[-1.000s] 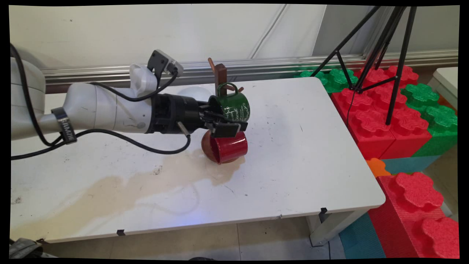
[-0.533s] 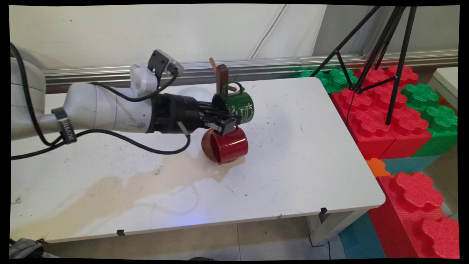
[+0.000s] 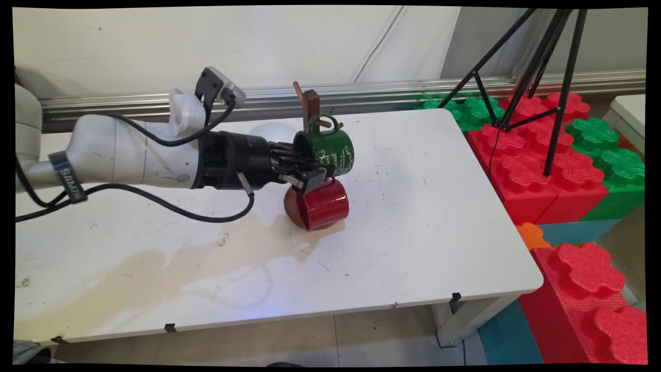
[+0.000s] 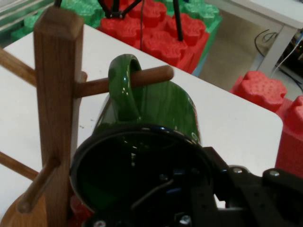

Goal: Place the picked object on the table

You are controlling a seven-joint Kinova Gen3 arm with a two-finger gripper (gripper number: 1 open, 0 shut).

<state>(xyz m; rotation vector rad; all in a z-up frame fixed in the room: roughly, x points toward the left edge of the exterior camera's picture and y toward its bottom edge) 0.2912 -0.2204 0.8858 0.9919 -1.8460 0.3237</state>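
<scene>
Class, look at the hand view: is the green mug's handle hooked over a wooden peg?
Yes, the green mug's handle loops around a wooden peg.

Pincer [image 3: 309, 178] fingertips hidden by green mug [image 4: 156, 123]

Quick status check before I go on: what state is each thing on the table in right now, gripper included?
Dark green enamel mug: tipped sideways, handle looped over a peg, rim in the gripper.
Wooden mug tree: upright, one peg through the green mug's handle.
Glossy red mug: hangs sideways below the green mug, mouth towards the arm.
Black two-finger gripper: shut on the green mug's rim.
White table: shadowed by the arm near the red mug.
</scene>
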